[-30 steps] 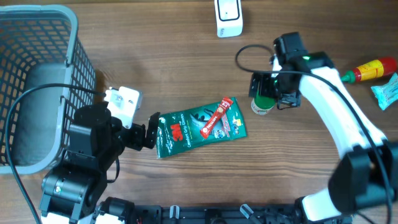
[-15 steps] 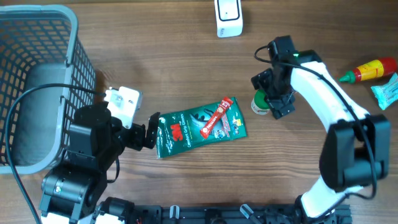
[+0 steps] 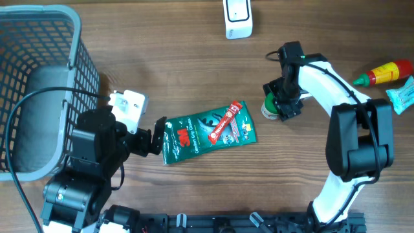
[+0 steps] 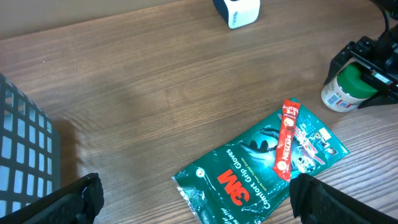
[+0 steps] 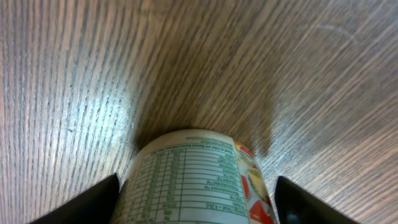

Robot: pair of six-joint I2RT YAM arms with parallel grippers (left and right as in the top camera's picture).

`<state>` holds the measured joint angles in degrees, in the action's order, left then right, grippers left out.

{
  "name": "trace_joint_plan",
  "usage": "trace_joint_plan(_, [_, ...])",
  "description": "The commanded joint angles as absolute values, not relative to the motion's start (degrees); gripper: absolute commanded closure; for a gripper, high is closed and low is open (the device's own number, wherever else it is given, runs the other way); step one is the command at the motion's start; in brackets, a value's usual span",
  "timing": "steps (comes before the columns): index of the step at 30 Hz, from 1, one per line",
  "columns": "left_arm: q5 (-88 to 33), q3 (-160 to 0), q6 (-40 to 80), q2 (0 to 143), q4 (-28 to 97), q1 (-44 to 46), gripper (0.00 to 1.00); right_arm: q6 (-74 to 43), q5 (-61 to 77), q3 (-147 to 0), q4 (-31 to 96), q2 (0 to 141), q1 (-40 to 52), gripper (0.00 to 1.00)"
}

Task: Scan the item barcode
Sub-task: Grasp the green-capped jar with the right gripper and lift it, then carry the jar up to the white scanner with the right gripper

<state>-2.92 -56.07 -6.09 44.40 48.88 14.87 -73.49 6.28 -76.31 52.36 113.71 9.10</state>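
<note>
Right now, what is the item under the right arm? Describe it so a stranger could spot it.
On the wooden table, find the green glove packet lying in the middle; just to its right stands a small jar. Its green lid and white printed label set it apart from the red sauce bottle farther right.

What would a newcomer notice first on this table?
The right gripper straddles a green-lidded jar right of centre, a finger on each side. Mid-table lies a green glove pack with a red sachet on it, the open left gripper at its left end. A grey basket fills the far-left corner.
</note>
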Motion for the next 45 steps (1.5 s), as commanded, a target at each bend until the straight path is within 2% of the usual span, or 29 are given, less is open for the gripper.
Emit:
trace_joint_plan(1, [-3.4,-56.0,-5.7,44.3,48.8,14.6,0.00,-71.7,7.7,-76.2,52.3,114.7,9.0,0.33])
trace_joint_plan(6, [-3.4,-56.0,-5.7,44.3,48.8,14.6,0.00,-65.4,11.1,-76.2,52.4,114.7,9.0,0.43])
trace_joint_plan(13, [-3.4,-56.0,-5.7,44.3,48.8,14.6,0.00,-46.2,24.2,-77.4,54.8,113.1,6.5,0.42])
trace_joint_plan(15, [-3.4,-56.0,-5.7,44.3,48.8,14.6,0.00,-37.1,33.0,-77.4,59.1,111.9,4.4,0.43])
trace_joint_plan(21, [-3.4,-56.0,-5.7,44.3,48.8,14.6,0.00,-19.1,47.7,-77.4,72.1,111.6,3.3,0.42])
trace_joint_plan(27, [-3.4,-56.0,-5.7,44.3,48.8,14.6,0.00,-4.4,49.2,-76.9,87.7,111.5,3.5,0.46])
trace_joint_plan(31, [-3.4,-56.0,-5.7,44.3,48.8,14.6,0.00,-5.8,49.6,-72.9,87.2,109.0,6.6,0.45])
trace_joint_plan(37, [-3.4,-56.0,-5.7,44.3,48.8,14.6,0.00,-23.7,49.6,-62.4,74.1,100.7,16.8,0.44])
trace_joint_plan(45, [-3.4,-56.0,-5.7,44.3,48.8,14.6,0.00,-33.6,44.2,-62.3,68.4,92.2,22.5,0.44])
